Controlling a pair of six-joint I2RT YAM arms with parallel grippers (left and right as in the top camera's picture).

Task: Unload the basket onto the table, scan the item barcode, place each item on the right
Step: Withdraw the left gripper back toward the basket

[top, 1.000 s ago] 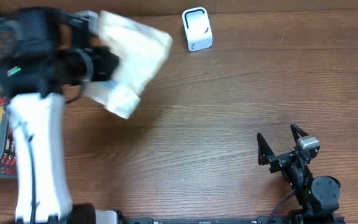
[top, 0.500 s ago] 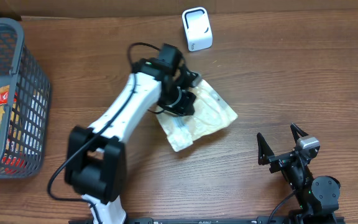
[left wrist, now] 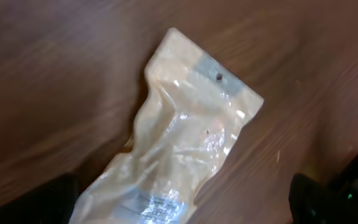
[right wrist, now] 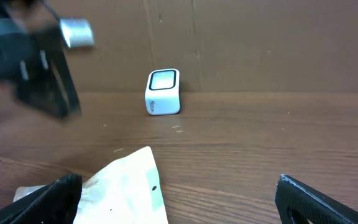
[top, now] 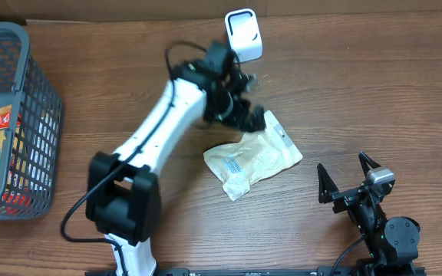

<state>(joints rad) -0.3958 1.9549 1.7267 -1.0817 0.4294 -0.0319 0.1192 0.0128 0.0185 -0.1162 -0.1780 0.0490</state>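
The item, a cream plastic pouch [top: 252, 156] with a white label near one end, lies flat on the wooden table. Nothing is touching it. My left gripper [top: 248, 107] hovers open just above its upper left corner, blurred by motion. In the left wrist view the pouch [left wrist: 185, 137] lies below, between the dark fingertips [left wrist: 39, 202], well apart from them. The white scanner [top: 243, 35] stands at the table's back edge, behind the left gripper. My right gripper [top: 349, 180] rests open at the front right, facing the pouch [right wrist: 120, 190] and the scanner [right wrist: 163, 92].
A grey plastic basket [top: 33, 57] with several packaged goods stands at the far left. A cardboard wall runs along the back of the table. The left arm [top: 156, 142] stretches from the front edge across the middle.
The left gripper has opened and let go of the pouch, which now lies on the table a little lower and to the right. The gripper has come down and moved to the right. The right arm is still.
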